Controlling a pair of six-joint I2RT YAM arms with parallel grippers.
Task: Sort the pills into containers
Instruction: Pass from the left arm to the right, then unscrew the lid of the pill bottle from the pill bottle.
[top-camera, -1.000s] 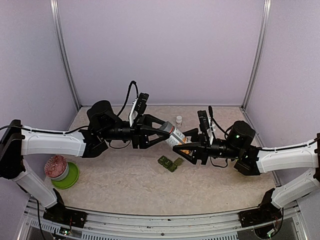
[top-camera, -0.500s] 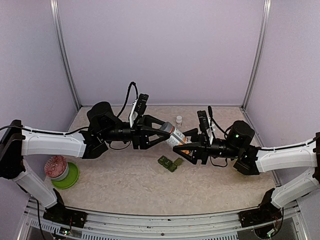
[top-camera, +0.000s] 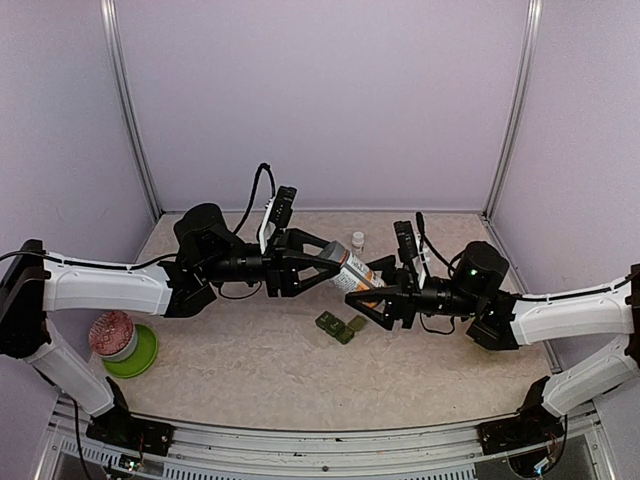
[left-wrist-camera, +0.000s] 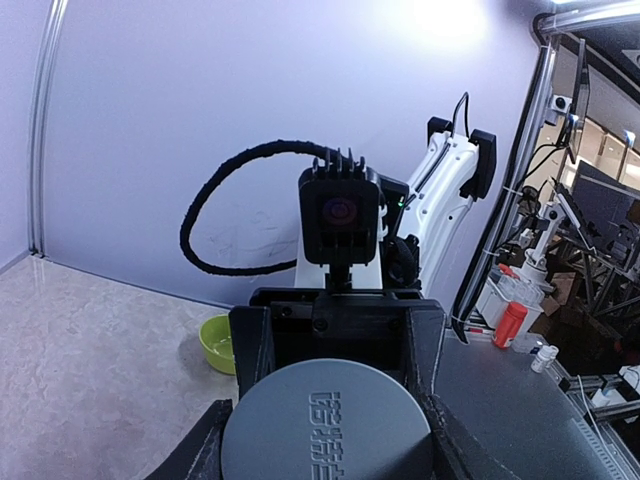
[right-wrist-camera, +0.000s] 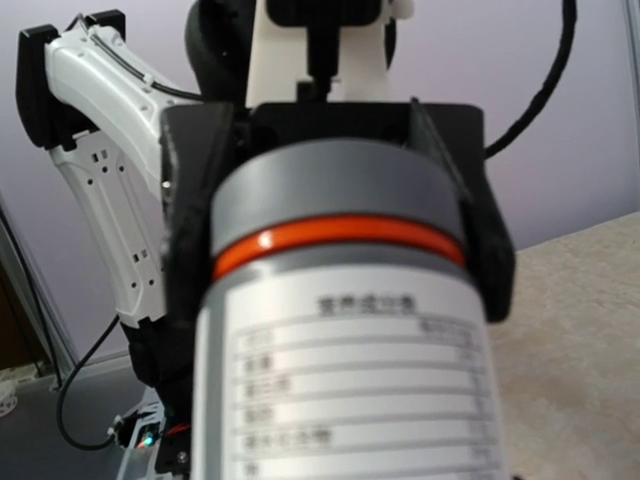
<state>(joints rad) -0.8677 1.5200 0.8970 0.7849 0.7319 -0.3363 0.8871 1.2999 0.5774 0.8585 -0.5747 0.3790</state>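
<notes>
Left gripper (top-camera: 330, 266), arm stretched level, clamps the bottle (top-camera: 352, 273) cap.

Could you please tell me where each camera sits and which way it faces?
Top external: above and behind the bases, looking down at the table; both arms show, left gripper and right gripper gripping the bottle.
Left wrist: faces the right arm past the bottle's grey cap; own fingertips flank it.
Right wrist: faces the left arm along the bottle's label; own fingers hidden.
Shared: all show the bottle; each wrist view shows the opposite camera.
</notes>
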